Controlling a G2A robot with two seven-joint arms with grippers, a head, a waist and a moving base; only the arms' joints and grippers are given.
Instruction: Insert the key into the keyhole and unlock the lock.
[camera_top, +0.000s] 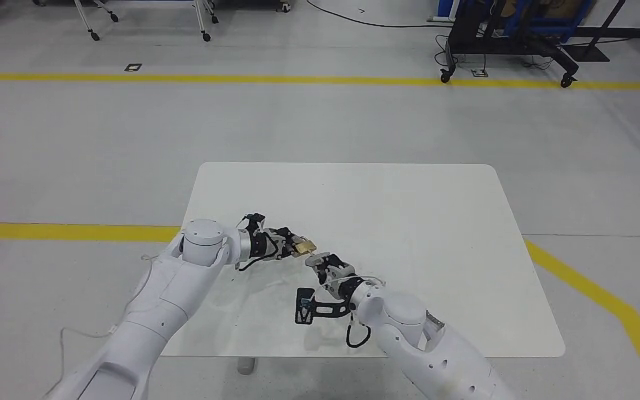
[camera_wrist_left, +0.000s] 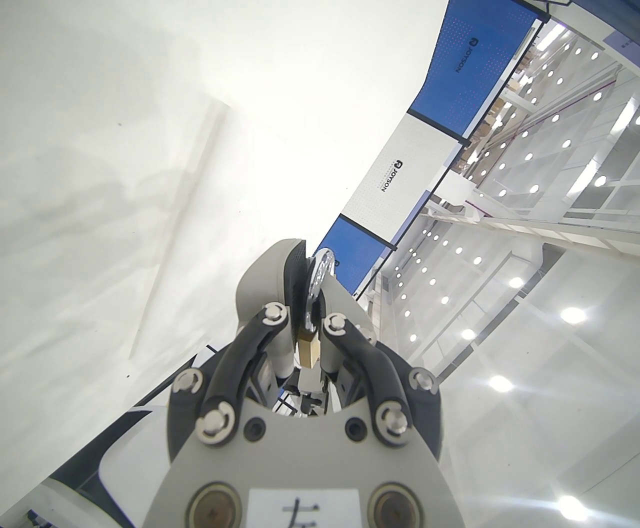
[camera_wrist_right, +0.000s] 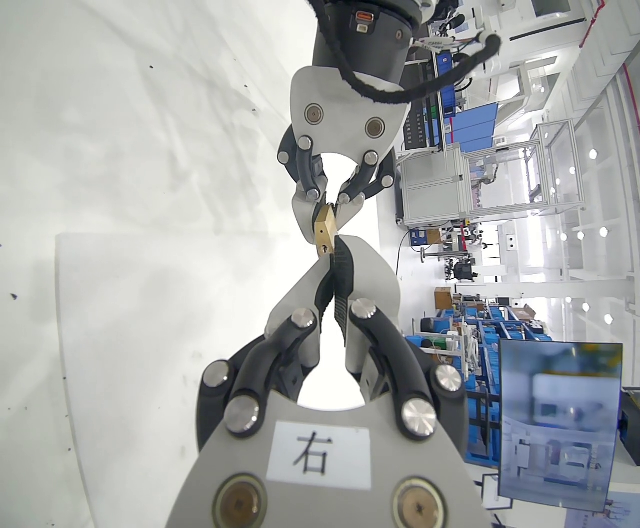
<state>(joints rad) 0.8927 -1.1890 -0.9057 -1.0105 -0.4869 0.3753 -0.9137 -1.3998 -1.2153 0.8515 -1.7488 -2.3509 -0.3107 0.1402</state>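
Lock (camera_wrist_right: 325, 227) clamped in left pincer (camera_wrist_left: 311, 287); right pincer (camera_wrist_right: 334, 260) pinched closed against its keyhole (camera_wrist_right: 325, 247).

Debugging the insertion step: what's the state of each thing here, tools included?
left tool: shut on the lock.
right tool: shut, tips touching the lock's keyhole end.
lock: held by left tool, keyhole end facing right tool.
shackle: inside left tool's grip; locked or unlocked, cannot tell.
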